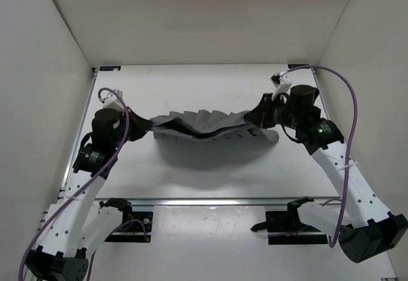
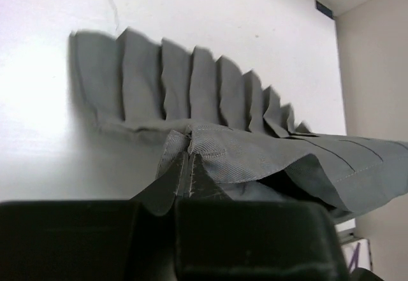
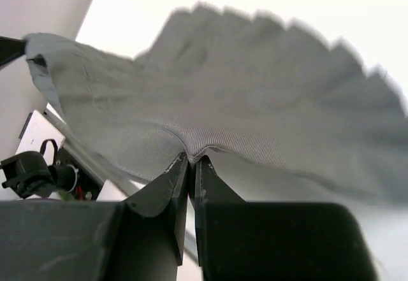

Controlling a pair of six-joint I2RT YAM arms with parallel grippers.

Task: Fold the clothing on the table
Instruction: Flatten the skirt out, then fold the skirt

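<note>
Left hand (image 1: 149,128), right hand (image 1: 253,120) clamped on skirt (image 1: 204,123), white table (image 1: 191,179), plain white walls (image 1: 191,13)

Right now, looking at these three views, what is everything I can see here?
skirt: one, dark grey, pleated, mid-table, strung between the two arms
table: one, white, under everything
walls: three, white, left, back and right of the table
cables: two, purple, one along each arm
brackets: two, black, at the near edge
left arm: one, white and black, left side, jaws shut on the skirt's left end
right arm: one, white and black, right side, jaws shut on the skirt's right end
</note>
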